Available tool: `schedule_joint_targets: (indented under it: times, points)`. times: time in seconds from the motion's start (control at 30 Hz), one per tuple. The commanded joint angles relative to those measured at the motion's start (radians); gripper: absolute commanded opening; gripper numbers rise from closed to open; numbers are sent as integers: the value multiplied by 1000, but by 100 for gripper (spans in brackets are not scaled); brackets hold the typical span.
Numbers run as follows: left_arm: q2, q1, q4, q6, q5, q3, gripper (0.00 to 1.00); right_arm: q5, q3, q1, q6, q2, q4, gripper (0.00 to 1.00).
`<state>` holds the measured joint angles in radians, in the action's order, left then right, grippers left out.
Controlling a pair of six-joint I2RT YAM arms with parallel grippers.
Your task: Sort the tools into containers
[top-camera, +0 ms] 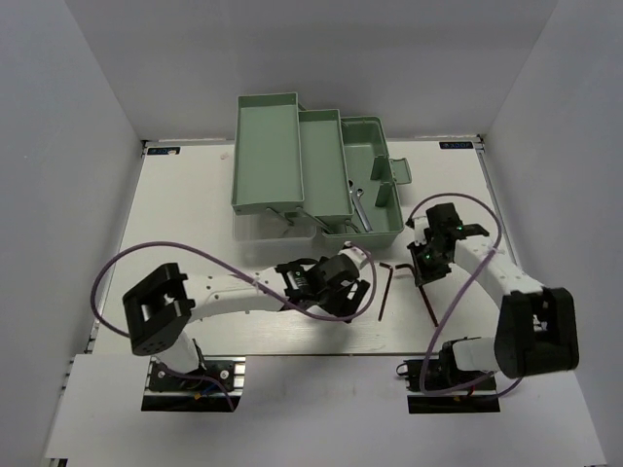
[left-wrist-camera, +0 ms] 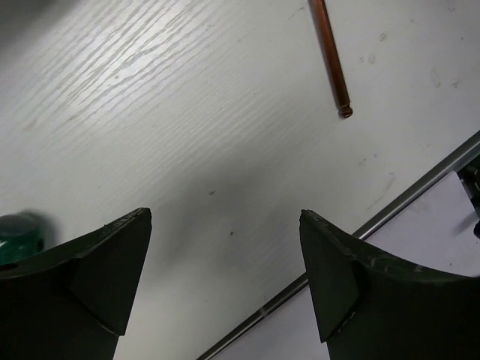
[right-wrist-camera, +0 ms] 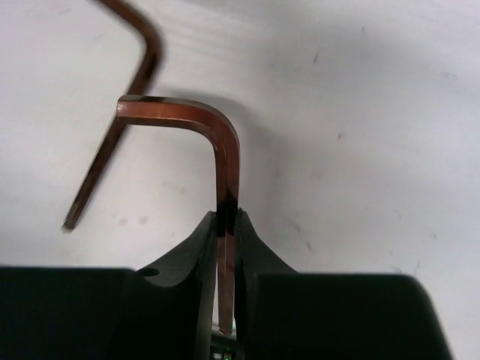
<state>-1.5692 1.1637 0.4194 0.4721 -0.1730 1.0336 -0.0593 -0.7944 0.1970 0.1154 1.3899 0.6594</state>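
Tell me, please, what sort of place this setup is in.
Probably a robotics lab test cell: plain white walls enclose a white table, left arm and right arm are bolted at its near edge, and a mint-green toolbox sits on it.

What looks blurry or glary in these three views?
Right wrist: the gripped hex key is sharp, the loose hex key behind is soft. Left wrist: glare streaks the table; a green object at left is blurred. Top external: evenly lit, crisp.
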Motion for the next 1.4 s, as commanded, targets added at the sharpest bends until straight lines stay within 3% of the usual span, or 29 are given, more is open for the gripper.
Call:
schedule_joint_targets:
  times: [0.0,0.17,0.27,0.4,0.43,0.47,0.5,0.63,0.67,0.8,0.9,1.0,1.1,1.13,1.23,1.27,1.37]
  points:
    - [-35,30,-62,17,-59,63,90,-109,-83,-18,93,-155,158,0]
    - [-152,40,-96,39,-68,118,91,-220,-253,-30,181,-232,295,0]
    - [-192,51,-149,60,-46,129,91,-280,-380,-24,198,-218,292,0]
    - [-252,62,-169,80,-46,164,91,-385,-636,-18,166,12,287,0]
    - [-267,71,-169,80,-59,175,91,-448,-810,-10,155,91,296,0]
    - [-267,71,-160,92,-71,175,91,-470,-869,-2,133,134,307,0]
    - [-267,71,-160,92,-71,175,91,-487,-1032,5,98,212,307,0]
    - [-249,82,-160,121,-111,166,91,-640,-1290,38,-80,451,220,0]
    - [-249,82,-151,122,-124,166,91,-664,-1321,41,-214,475,192,0]
    - [-238,91,-151,131,-134,166,91,-666,-1294,96,-451,555,-148,0]
    - [-215,100,-151,140,-143,166,91,-669,-1283,127,-666,612,-302,0]
    - [-195,111,-133,149,-163,166,91,-620,-1273,159,-747,649,-369,0]
    - [-186,120,-122,158,-189,175,91,-559,-1272,189,-728,684,-330,0]
    - [-186,120,-122,158,-198,175,91,-553,-1263,196,-717,693,-320,23]
    - [-215,120,-78,168,-220,209,91,-547,-1229,193,-654,690,-277,40]
    - [-225,120,-67,177,-232,220,91,-541,-1212,187,-625,683,-271,51]
    - [-276,129,-27,188,-244,266,89,-537,-1203,173,-557,623,-190,58]
